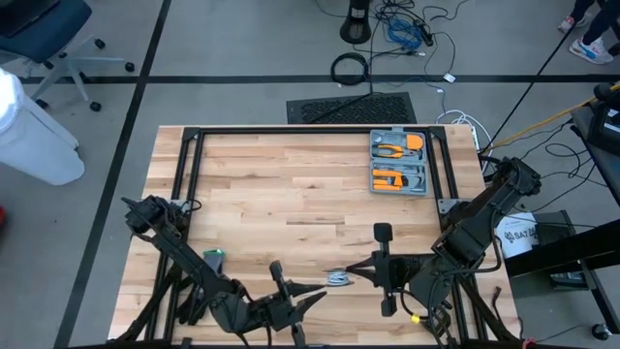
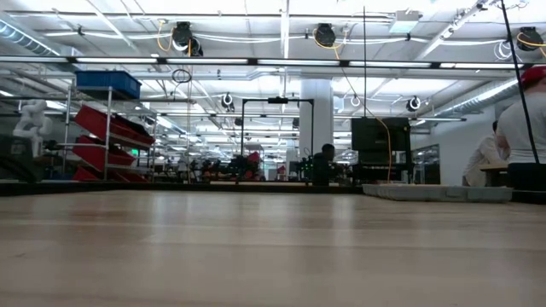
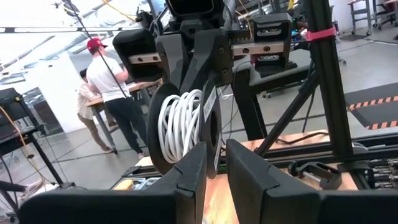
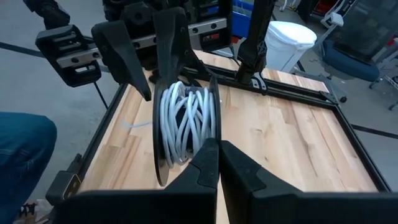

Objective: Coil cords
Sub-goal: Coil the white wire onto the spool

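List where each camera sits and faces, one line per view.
High: overhead, looking down on the table, both arms and the cords.
Low: table height, facing the room; no arm shows.
Left wrist: past the left pincer at the cords.
Right wrist: past the right pincer at the cords.
Both wrist views share the cords.
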You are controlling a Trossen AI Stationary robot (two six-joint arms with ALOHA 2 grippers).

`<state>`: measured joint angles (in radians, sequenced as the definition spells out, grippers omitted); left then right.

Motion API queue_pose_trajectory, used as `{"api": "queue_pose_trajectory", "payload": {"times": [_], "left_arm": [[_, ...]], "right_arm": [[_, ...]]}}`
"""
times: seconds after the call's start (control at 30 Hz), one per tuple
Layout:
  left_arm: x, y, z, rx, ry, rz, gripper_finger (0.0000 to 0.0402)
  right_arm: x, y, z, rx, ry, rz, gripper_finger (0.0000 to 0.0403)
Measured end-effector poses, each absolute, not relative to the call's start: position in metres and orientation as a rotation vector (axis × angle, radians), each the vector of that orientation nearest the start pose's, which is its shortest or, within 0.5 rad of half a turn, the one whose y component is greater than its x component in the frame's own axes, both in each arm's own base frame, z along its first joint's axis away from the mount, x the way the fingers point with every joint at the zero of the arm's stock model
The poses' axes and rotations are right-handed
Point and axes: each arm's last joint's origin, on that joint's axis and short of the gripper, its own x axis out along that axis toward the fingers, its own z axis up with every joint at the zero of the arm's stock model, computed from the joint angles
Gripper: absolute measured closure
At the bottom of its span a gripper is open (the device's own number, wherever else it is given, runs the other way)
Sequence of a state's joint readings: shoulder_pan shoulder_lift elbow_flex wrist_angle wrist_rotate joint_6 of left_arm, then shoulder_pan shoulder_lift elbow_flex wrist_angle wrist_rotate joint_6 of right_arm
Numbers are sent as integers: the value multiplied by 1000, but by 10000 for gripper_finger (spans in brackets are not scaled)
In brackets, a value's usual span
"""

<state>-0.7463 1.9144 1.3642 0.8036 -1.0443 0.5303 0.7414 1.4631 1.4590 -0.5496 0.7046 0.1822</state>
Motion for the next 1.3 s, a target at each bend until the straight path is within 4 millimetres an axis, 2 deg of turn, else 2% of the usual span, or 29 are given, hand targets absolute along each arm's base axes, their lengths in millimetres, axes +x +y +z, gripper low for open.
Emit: {"api": "queue_pose_trajectory", "payload": {"times": [0.37, 1.07, 1.17, 1.3], "left_arm": [[329, -273, 295, 323, -50, 392, 333], [340, -264, 298, 291, -117, 294, 335], [342, -262, 298, 291, -117, 297, 351], [343, -261, 297, 303, -117, 276, 391]], "right_arm": [[244, 198, 378, -181, 415, 1, 403], [244, 198, 378, -176, 410, 1, 403], [245, 199, 379, -178, 399, 5, 403], [245, 199, 380, -179, 395, 6, 403]]}}
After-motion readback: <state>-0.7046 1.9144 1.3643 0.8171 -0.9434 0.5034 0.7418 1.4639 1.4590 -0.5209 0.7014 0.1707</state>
